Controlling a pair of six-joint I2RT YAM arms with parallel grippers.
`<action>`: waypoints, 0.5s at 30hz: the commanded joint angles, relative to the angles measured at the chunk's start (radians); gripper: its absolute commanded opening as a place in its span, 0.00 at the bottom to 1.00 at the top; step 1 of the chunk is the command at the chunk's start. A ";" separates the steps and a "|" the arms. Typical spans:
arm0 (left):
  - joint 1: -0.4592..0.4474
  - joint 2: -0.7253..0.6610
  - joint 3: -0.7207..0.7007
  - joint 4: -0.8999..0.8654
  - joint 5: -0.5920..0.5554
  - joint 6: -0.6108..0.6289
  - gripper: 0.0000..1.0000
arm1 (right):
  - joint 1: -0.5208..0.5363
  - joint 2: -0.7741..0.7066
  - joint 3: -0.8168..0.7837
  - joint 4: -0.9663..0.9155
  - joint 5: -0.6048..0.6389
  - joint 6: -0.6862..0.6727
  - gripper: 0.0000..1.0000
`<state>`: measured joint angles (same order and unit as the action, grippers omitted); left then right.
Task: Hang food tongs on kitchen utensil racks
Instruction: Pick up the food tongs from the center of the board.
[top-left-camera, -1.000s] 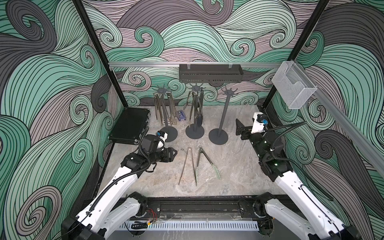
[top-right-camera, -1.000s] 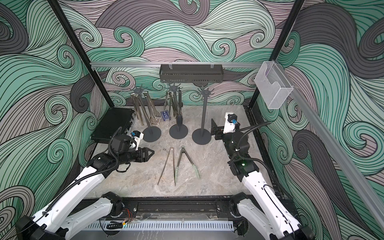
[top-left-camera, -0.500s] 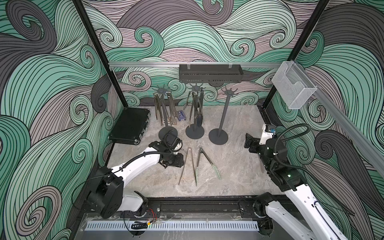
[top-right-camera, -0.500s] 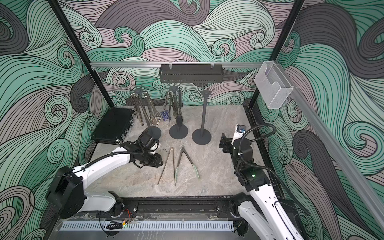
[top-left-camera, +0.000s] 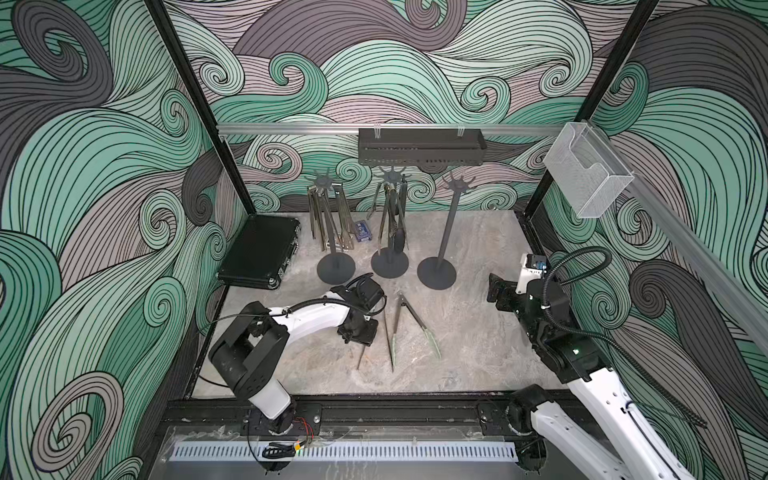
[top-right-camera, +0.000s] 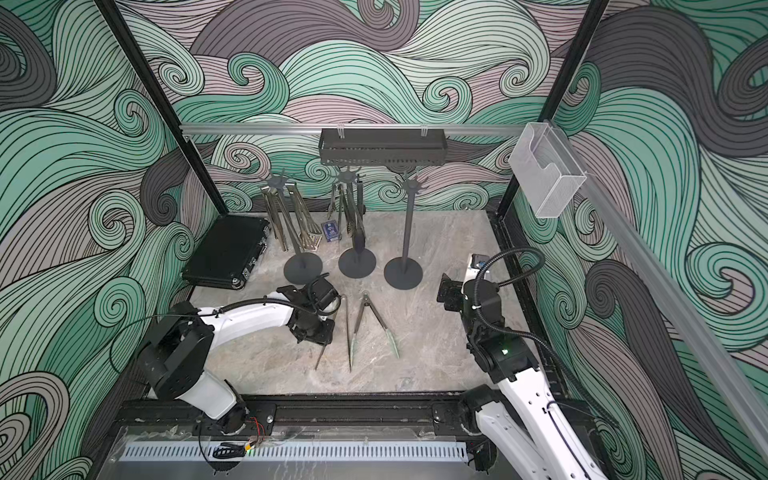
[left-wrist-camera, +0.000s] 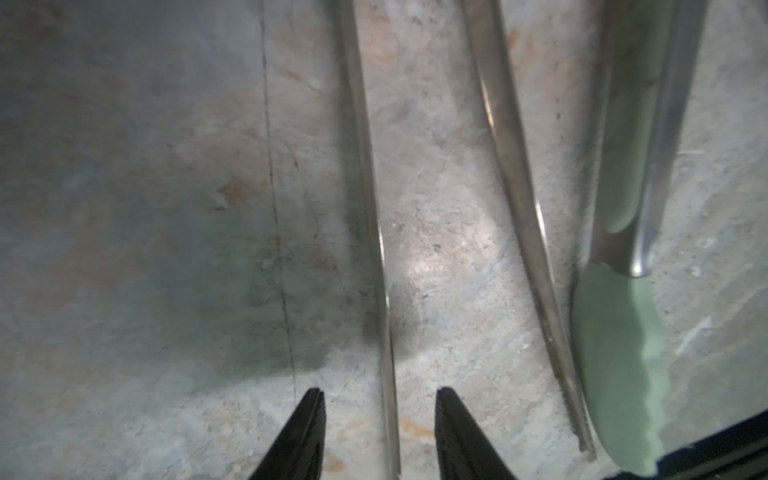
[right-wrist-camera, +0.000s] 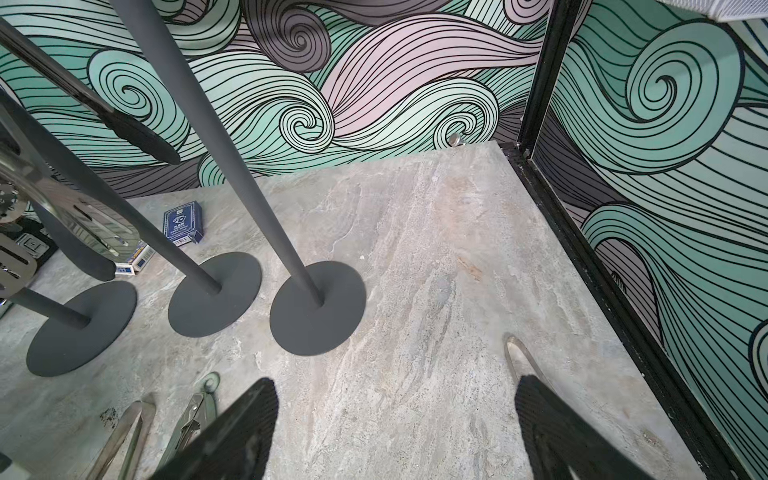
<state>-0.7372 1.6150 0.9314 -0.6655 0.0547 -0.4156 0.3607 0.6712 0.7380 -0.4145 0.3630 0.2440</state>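
Steel, bare and lightly scuffed, forms the plain tongs, which are laid flat on the stone-patterned table directly beneath the left gripper. The gripper is shown low over the surface, its jaws set narrow but not closed. One slim arm of the tongs is straddled by the ribbed fingers, with table visible on either side of it, and no contact can be confirmed. The second arm, serrated at its tip, is left outside one finger. The green-tipped tongs are seen just beyond that arm, almost touching it. The right gripper is held wide and empty, well apart from the work. Ahead of the left gripper three racks are stood in a row. Hung tongs are carried on two, while the third rack, nearest the right gripper, is bare.

Risk, as judged: if only one thin arm is pinched, the tongs may be expected to swivel or slip when lifted, with the free arm swinging outward. The neighbouring green tip may be nudged by the outer finger, and the fingertips may be scraped on the table.
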 joint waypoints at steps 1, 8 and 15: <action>-0.018 0.029 0.037 0.020 -0.069 -0.016 0.43 | 0.001 -0.017 -0.014 -0.001 -0.007 -0.002 0.90; -0.027 0.058 0.015 0.089 -0.106 -0.037 0.32 | 0.003 -0.022 -0.019 -0.001 -0.015 0.001 0.90; -0.043 0.088 -0.011 0.098 -0.129 -0.044 0.26 | 0.003 -0.028 -0.020 0.000 -0.014 0.001 0.90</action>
<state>-0.7681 1.6722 0.9340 -0.5747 -0.0444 -0.4400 0.3607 0.6514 0.7261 -0.4160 0.3576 0.2440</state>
